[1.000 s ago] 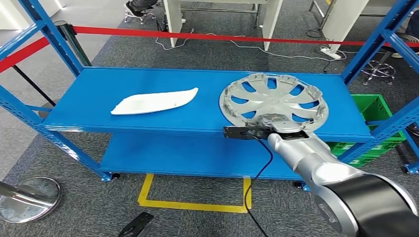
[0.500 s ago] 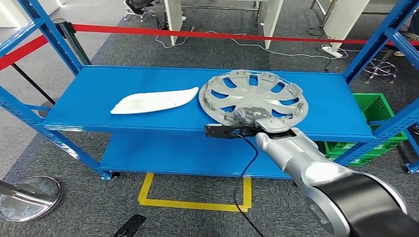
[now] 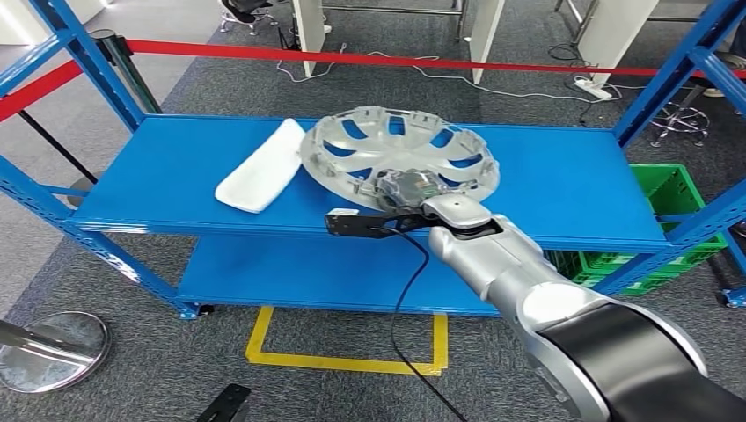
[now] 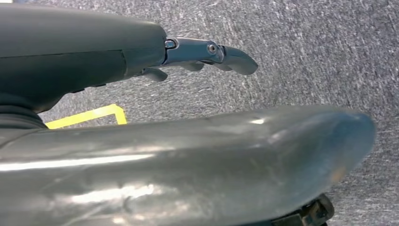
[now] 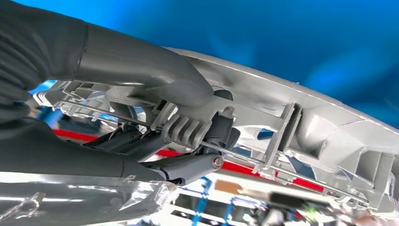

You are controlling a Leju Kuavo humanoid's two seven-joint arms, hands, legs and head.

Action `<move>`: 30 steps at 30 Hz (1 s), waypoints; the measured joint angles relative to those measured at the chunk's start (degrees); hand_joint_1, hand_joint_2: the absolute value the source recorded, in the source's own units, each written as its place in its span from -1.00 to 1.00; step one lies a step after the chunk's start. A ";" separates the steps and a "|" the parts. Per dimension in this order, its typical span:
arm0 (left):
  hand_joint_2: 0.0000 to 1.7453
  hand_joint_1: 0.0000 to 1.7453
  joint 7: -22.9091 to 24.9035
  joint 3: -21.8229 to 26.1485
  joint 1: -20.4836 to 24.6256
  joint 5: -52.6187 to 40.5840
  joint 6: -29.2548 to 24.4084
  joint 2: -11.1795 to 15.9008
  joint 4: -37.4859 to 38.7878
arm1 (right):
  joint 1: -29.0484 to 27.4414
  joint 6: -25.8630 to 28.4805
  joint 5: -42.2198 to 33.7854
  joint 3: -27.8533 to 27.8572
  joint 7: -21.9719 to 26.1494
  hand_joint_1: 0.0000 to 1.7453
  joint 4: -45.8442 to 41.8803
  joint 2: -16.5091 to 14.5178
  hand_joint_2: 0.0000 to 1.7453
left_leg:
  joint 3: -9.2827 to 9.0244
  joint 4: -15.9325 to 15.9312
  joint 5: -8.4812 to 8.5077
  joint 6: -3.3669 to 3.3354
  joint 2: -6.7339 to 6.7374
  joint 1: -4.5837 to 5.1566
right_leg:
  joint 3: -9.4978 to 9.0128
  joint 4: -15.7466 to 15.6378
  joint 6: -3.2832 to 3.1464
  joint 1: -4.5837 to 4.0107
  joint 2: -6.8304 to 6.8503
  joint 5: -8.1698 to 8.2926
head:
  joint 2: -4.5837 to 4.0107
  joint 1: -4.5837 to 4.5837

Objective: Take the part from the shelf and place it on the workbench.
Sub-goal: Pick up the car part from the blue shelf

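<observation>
A silver wheel cover point(image 3: 400, 154) is over the middle of the blue shelf's top deck point(image 3: 563, 185), tilted with its near edge raised. My right hand point(image 3: 413, 189) grips that near rim. In the right wrist view the thumb point(image 5: 155, 80) lies over the rim of the wheel cover point(image 5: 329, 127) and the darker fingers point(image 5: 183, 165) curl under it. A white curved part point(image 3: 262, 165) lies on the deck to the left, and the cover's left edge touches or overlaps it. My left hand point(image 4: 207, 52) hangs over grey carpet, fingers apart, holding nothing.
Blue uprights point(image 3: 84, 70) frame the shelf, with a lower deck point(image 3: 334, 272) beneath. A green crate point(image 3: 669, 198) sits low at the right. Red barrier tape point(image 3: 396, 60) runs behind. A yellow floor marking point(image 3: 352, 362) and a stanchion base point(image 3: 53, 352) lie in front.
My right hand has carried the wheel cover leftward across the deck and tipped it up. The white part has been pushed and turned, now pointing away from me.
</observation>
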State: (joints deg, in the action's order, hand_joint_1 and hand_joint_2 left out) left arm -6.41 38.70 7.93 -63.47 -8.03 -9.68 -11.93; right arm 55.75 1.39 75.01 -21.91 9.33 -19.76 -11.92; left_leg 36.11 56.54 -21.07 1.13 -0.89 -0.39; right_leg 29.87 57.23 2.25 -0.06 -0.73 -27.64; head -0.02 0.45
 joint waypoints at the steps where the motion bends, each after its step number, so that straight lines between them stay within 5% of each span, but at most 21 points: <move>1: -0.50 -1.00 -0.08 0.20 -0.02 0.00 -0.12 0.03 0.00 | 0.15 0.10 -0.12 -0.29 0.10 1.00 -0.24 -0.13 1.00 | 0.01 0.00 0.00 0.00 0.00 0.00 | 0.01 0.00 0.00 0.00 0.01 0.00 | 0.00 0.00; 4: 1.00 -1.00 -0.31 0.54 -0.04 0.01 -0.35 0.08 0.00 | 0.40 0.67 -0.75 -1.19 0.54 1.00 -0.95 -0.33 1.00 | 0.06 0.00 0.00 0.00 -0.02 0.00 | 0.04 0.00 0.00 0.00 0.02 -0.01 | 0.00 0.01; 21: 1.00 -1.00 -1.82 1.55 -0.40 -0.08 -0.92 0.26 0.00 | 1.66 3.71 -7.72 -7.00 0.40 1.00 -7.39 -0.51 1.00 | 0.14 0.00 0.00 0.00 -0.02 0.00 | 0.17 0.00 0.00 0.01 0.00 -0.01 | 0.00 0.00; 30: 1.00 -1.00 -1.74 3.15 -1.35 0.61 -2.15 0.26 0.00 | 0.85 9.22 -13.84 -10.02 -0.69 1.00 -20.03 2.77 1.00 | 0.22 0.00 0.00 0.00 0.00 0.00 | 0.27 0.00 0.00 0.03 -0.03 -0.01 | 0.00 0.00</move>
State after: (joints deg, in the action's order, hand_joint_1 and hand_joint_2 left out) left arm -8.15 41.85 6.58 -62.86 -10.17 -9.42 -11.93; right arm 56.60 10.62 61.17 -31.93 8.64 -39.79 -9.14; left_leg 36.33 56.54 -21.08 1.13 -0.89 -0.38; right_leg 30.14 57.23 2.25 -0.04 -0.76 -27.65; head -0.02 0.45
